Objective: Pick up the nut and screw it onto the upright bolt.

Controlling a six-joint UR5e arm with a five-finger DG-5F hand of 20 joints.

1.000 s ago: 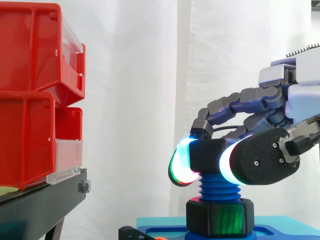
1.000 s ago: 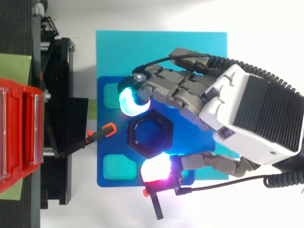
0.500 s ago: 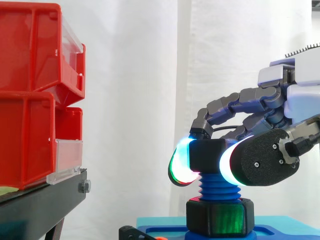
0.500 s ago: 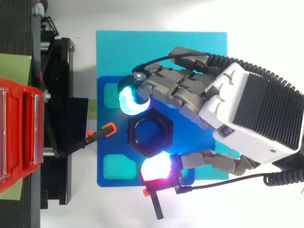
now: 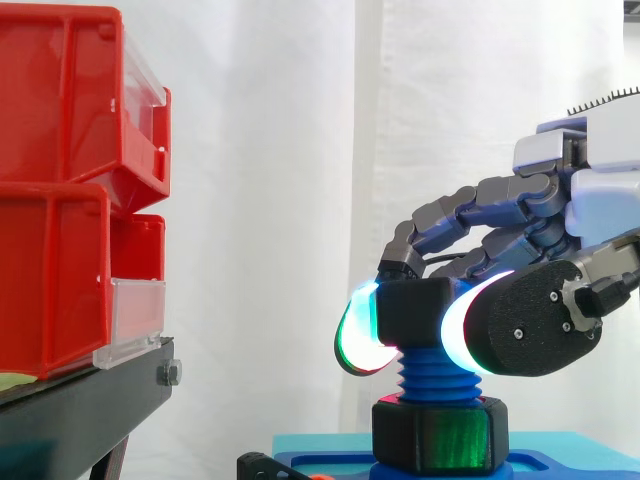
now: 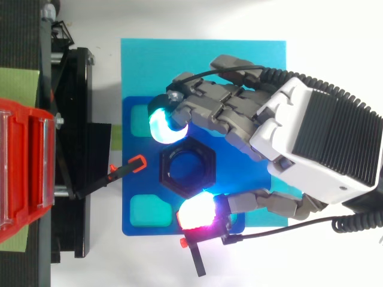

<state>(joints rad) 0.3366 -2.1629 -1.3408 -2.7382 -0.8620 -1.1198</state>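
Clamping the black nut [image 5: 412, 308] between curled thumb and fingers of the hand [image 5: 530, 330], with glowing pads [image 5: 457, 335] on either side. Seated atop the upright blue bolt [image 5: 437, 378], above a second nut [image 5: 438, 435] at its base. Leftward, red bins [image 5: 70, 200]; farthest back, white curtain [image 5: 280, 200].

Nut [image 5: 415, 312] atop bolt [image 5: 437, 375], right of bins [image 5: 60, 190]

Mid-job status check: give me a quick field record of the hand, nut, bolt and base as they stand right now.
hand: fingers curled, pinching the nut from two opposite sides
nut: black, hexagonal, level, at the top of the bolt
bolt: blue, upright, threads bare below the nut
hex piece: black, at the bolt's foot
base plate: blue, on a teal mat
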